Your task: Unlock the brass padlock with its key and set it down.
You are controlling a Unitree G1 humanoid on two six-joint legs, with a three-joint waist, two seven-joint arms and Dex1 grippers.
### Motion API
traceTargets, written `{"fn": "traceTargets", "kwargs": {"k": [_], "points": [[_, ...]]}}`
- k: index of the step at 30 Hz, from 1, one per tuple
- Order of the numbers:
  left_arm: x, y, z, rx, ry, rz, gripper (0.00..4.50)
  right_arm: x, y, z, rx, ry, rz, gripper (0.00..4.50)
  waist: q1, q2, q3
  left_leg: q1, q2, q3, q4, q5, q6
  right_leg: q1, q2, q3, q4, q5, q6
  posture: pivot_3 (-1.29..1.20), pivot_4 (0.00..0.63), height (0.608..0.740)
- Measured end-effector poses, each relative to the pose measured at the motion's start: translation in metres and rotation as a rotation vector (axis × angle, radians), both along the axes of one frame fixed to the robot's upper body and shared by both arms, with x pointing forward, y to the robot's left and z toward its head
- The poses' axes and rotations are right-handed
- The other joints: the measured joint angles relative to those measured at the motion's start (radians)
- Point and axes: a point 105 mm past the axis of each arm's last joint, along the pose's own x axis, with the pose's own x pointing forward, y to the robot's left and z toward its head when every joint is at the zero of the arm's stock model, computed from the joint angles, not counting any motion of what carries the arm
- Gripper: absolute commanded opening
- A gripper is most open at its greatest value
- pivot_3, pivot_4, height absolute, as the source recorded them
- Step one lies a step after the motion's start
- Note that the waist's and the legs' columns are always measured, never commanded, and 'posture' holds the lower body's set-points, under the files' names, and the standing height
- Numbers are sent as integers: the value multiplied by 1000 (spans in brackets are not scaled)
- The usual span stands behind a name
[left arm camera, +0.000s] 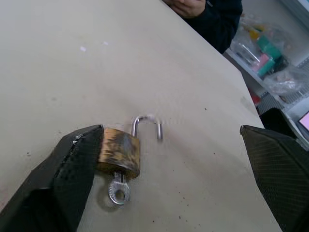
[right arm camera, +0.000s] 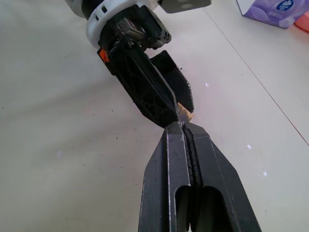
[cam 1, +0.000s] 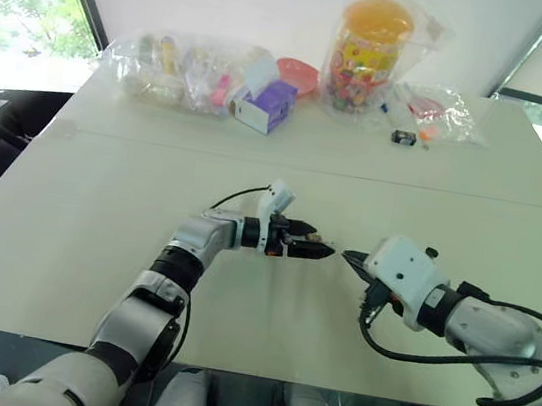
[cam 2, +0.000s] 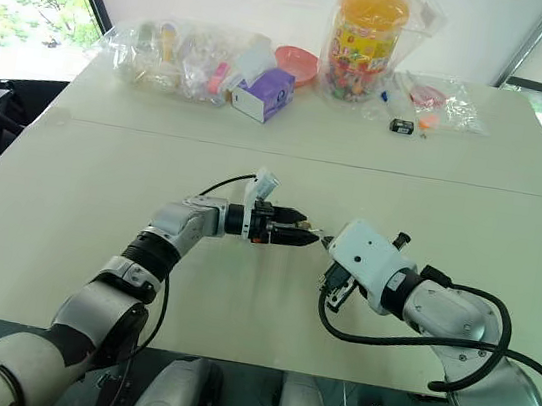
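— Brass padlock (left arm camera: 119,152) sits against one finger (left arm camera: 63,179) of the left pincer (cam 1: 320,251), shackle (left arm camera: 146,126) sprung free at one end and the key (left arm camera: 118,190) in its underside. So it reads as unlocked; setting it down looks like the step in hand.

— And that pincer's grip?

— Its fingers stand wide apart in the left wrist view; the far one is well clear of the lock. Whether the lock is resting on the table (cam 1: 101,189) or only clinging to that one finger, I cannot tell.

— The right pincer (right arm camera: 182,124)?

— Closed tight, tips pressed together just short of the lock, beside the left fingertips. Something small and brassy shows just beyond its tips: a bit of the lock, by the left finger.

— How would you finish well?

— I'd judge the lock should be low over bare table before anything lets go, then both arms draw straight back so no finger drags it or knocks the key.

— What's hard to read?

— From the head views the lock is a tiny gold speck between the tips. At the table's far edge a person's hand and dark sleeve (left arm camera: 212,14) are cut off.
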Motion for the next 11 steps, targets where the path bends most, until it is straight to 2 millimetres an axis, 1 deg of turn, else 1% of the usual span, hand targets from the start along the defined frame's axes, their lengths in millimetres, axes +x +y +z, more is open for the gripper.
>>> {"fn": "traceTargets", "kwargs": {"k": [4,6,9,11], "points": [[4,30,3,56,-82,14,4473,-2,-5,-3,-35,18,-2,0,-8,0,0,0,1,0,0,0,0,-1,0,0,0,0,0,0,150,735],[2,39,4,77,-117,13,4473,-4,-10,-5,-51,33,-9,0,-9,0,0,-1,0,0,0,0,0,-1,-1,0,0,0,0,0,150,735],[-11,52,7,106,-189,-37,4473,-7,-20,-5,-83,47,-24,0,-8,0,0,-1,0,0,0,0,0,-1,-2,0,0,0,0,0,150,735],[-19,57,13,116,-239,-74,4473,-9,-24,-5,-97,55,-24,0,-5,0,0,-1,0,0,0,0,0,-1,-2,0,0,0,0,0,150,735]]}}
